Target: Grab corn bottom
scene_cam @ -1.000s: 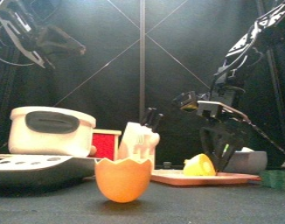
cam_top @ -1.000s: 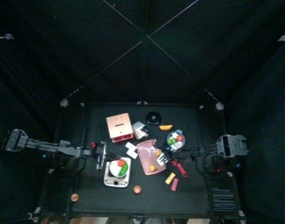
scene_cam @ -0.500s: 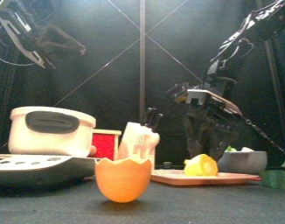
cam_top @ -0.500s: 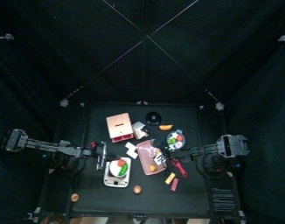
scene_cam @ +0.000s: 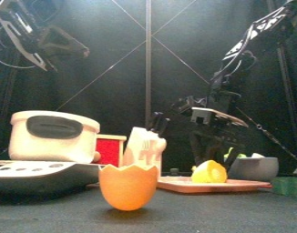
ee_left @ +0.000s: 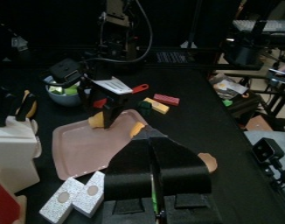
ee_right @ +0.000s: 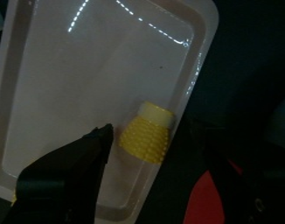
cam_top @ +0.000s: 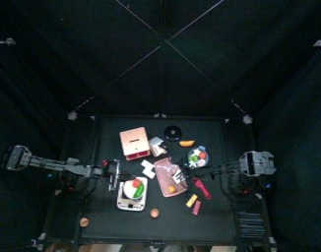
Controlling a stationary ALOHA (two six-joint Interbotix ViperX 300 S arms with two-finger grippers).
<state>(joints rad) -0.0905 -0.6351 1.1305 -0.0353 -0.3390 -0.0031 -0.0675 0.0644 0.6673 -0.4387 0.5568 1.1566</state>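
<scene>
Top view, left side: the left arm rests at the table's left edge, its left gripper (ee_left: 159,179) raised off the surface; in its wrist view the two jaws stand pressed together with nothing between them. Beside it lie a white appliance (scene_cam: 54,136) on a flat scale-like base, a red box (scene_cam: 111,148), and at the front edge an orange eggshell half (scene_cam: 128,187).

Centre: the pink board (ee_right: 86,96) lies flat on the black table (cam_top: 117,228). The corn (ee_right: 148,134), a stubby yellow ridged piece, lies on the board close to one long rim, about midway along it. In the front view it is mostly hidden behind another yellow piece (scene_cam: 209,171) on the board.

Right side: the right arm reaches in over the board. The right gripper (ee_right: 148,144) points down, jaws spread wide, one jaw on either side of the corn; neither jaw can be seen touching it, and nothing is gripped. Beyond the board stands a small grey bowl (scene_cam: 254,167) holding green pieces. A small red piece (ee_left: 166,99) and a yellow one lie on the table past the board.
</scene>
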